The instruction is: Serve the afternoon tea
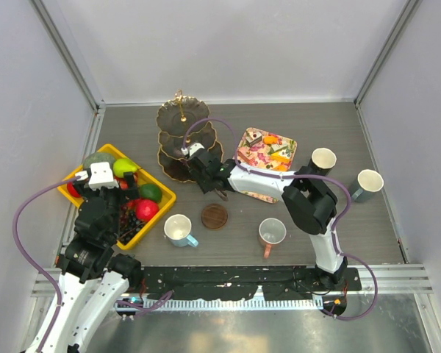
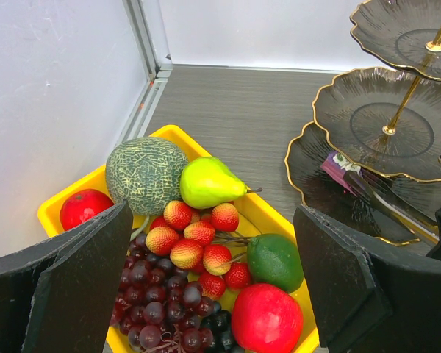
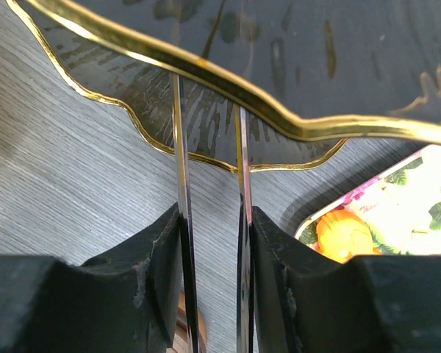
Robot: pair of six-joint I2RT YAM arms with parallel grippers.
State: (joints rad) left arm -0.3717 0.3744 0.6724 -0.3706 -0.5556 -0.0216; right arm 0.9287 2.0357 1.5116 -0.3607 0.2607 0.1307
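Two thin silvery blades of the metal tongs (image 3: 182, 220) run up between the pads of the right gripper (image 3: 213, 250), which is opening and easing its squeeze on them. Their tips pass out of sight beneath a gold-rimmed scalloped tier of the dark glass three-tier stand (image 3: 206, 73), above its lowest plate. From the left wrist, a small purplish piece (image 2: 342, 168) lies on that lowest plate at the tongs' end; what it is cannot be told.

This looks like setting a piece on the bottom tier. To do it well, hold the blades low and level in the gap between tiers, ease the squeeze only once the piece rests flat, then draw straight back without knocking a gold rim.

Just right of the stand sits the flowered rectangular tin (image 1: 267, 151) with orange pastries (image 3: 342, 235). Four mugs (image 1: 178, 229) stand scattered nearer the arms. The left gripper (image 2: 213, 279) hangs spread wide over the yellow plastic crate (image 2: 66, 206) of fruit.
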